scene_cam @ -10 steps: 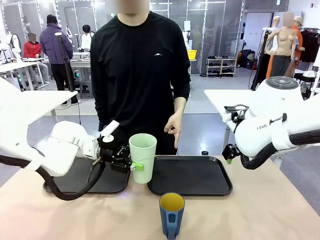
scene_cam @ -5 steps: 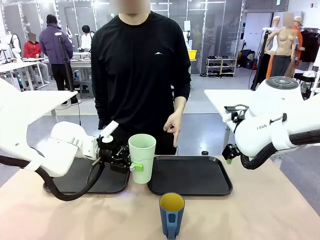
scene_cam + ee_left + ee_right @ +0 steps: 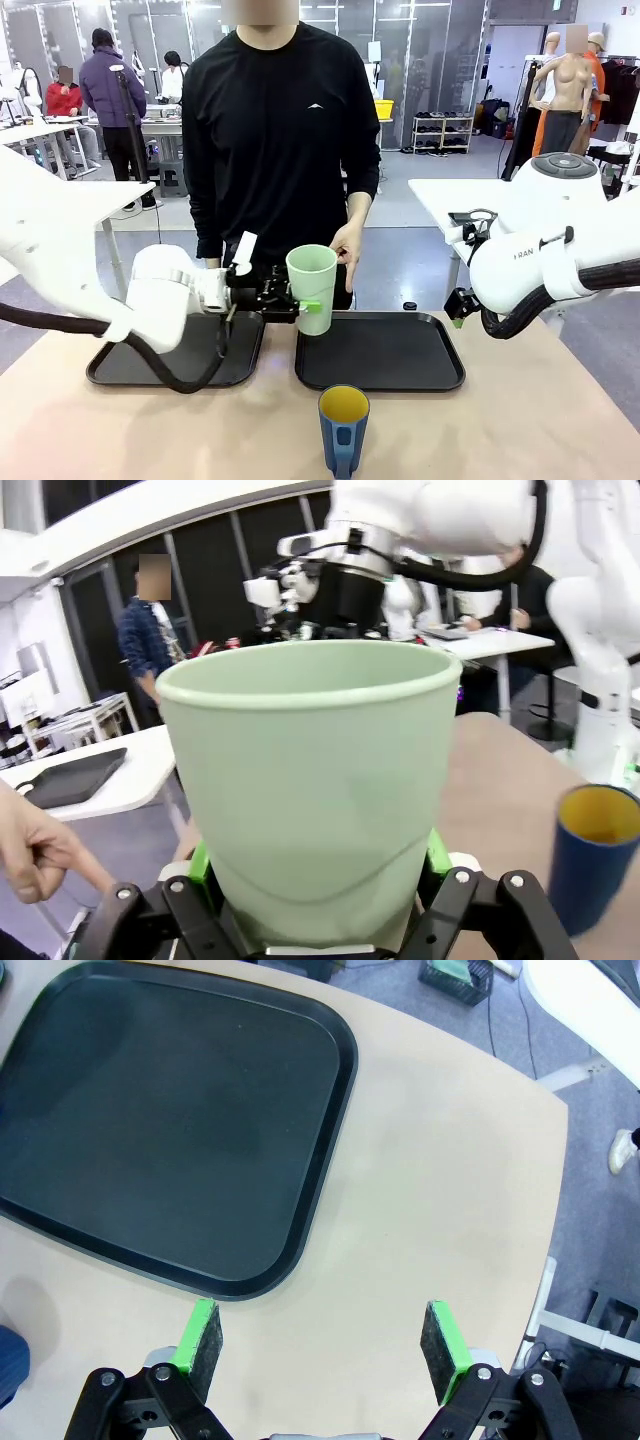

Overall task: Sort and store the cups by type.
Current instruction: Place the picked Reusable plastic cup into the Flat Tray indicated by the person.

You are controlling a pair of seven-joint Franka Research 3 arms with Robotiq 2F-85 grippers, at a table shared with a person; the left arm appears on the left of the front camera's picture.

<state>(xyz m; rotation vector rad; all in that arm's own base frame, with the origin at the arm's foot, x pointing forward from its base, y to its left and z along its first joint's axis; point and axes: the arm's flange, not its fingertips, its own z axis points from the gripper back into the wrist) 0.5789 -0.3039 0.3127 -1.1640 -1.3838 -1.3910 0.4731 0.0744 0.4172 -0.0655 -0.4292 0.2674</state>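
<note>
My left gripper is shut on the tall mint-green tumbler, one of the two cups. It holds the tumbler upright in the air over the left edge of the right black tray. In the left wrist view the tumbler sits between the green pads of the left gripper. The dark blue mug with a yellow inside stands on the table near the front edge, handle toward me. My right gripper hangs open and empty over bare table beside the right tray.
A second black tray lies at the left under my left arm. The person stands at the far side, one hand just behind the tumbler. The table's right edge is close to my right gripper.
My left gripper has carried the tumbler to the right and slightly up, from the gap between the trays to the right tray's left edge. The right arm and mug have not moved.
</note>
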